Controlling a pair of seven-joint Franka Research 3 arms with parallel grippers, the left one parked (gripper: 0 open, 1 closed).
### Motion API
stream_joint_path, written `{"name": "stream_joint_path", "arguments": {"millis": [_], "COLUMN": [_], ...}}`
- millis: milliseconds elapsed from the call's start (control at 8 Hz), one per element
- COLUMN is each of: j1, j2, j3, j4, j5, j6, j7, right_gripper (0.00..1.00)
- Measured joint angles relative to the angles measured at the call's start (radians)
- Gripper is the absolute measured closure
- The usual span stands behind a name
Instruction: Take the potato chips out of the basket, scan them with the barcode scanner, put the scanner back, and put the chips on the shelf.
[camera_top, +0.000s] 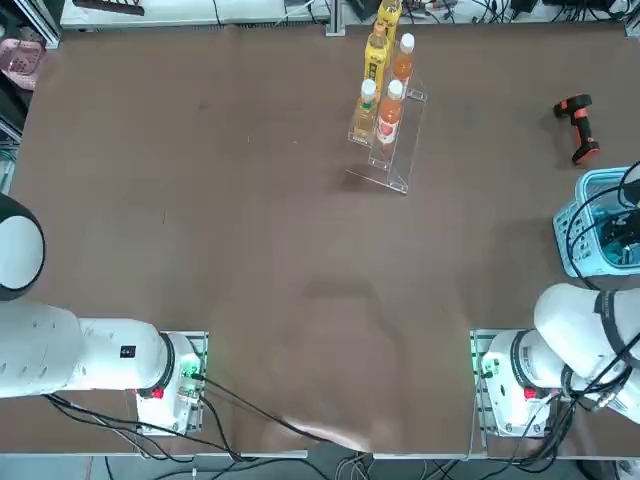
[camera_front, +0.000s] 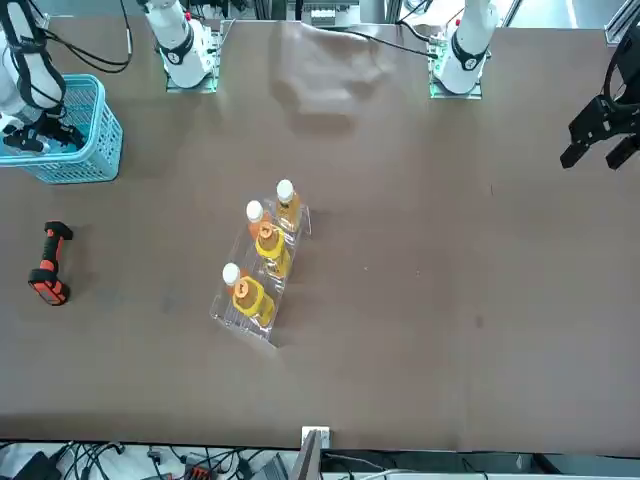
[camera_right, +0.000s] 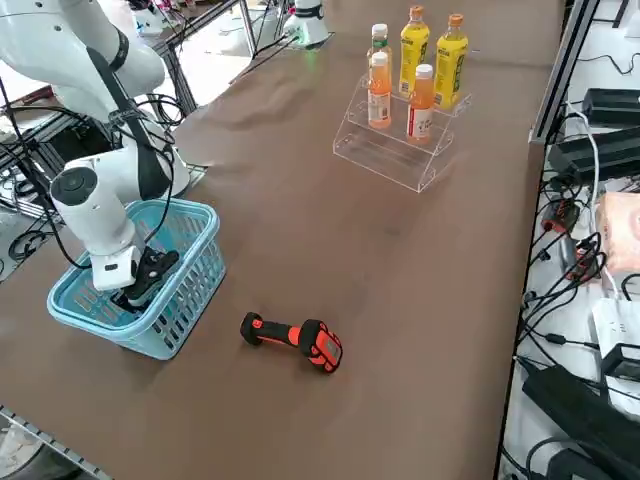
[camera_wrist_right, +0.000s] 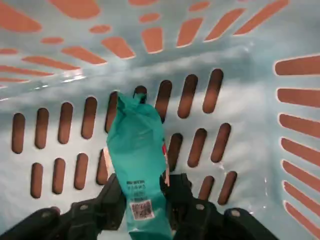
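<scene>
In the right wrist view the teal potato chips packet (camera_wrist_right: 136, 160) lies over the floor of the light blue basket (camera_wrist_right: 240, 130), and my right gripper (camera_wrist_right: 142, 195) is shut on its lower end, one finger on each side. From the side, the gripper (camera_right: 140, 285) reaches down inside the basket (camera_right: 185, 290) at the table's right edge. The black and orange barcode scanner (camera_right: 295, 338) lies on the table beside the basket (camera_top: 585, 205), also seen from above as the scanner (camera_top: 580, 125). The clear shelf (camera_top: 390, 150) with drink bottles stands toward the far middle.
Several orange and yellow bottles (camera_right: 420, 60) fill the upper steps of the shelf; its lower step (camera_right: 385, 155) is bare. Cables (camera_right: 580, 290) and equipment lie off the table's far edge beyond the scanner. Brown tabletop (camera_top: 250, 250) stretches between basket and shelf.
</scene>
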Motion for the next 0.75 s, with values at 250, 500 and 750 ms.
{"name": "stream_joint_path", "arguments": {"millis": [250, 500, 750], "j1": [0.001, 0.009, 0.032], "j2": [-0.012, -0.07, -0.166], "j3": [0.006, 0.014, 0.024], "j4": [0.005, 0.017, 0.031], "j5": [0.0, 0.0, 0.0], "j6": [-0.013, -0.088, -0.17], "j7": [0.0, 0.0, 0.0], "right_gripper": [0.58, 0.57, 0.57]}}
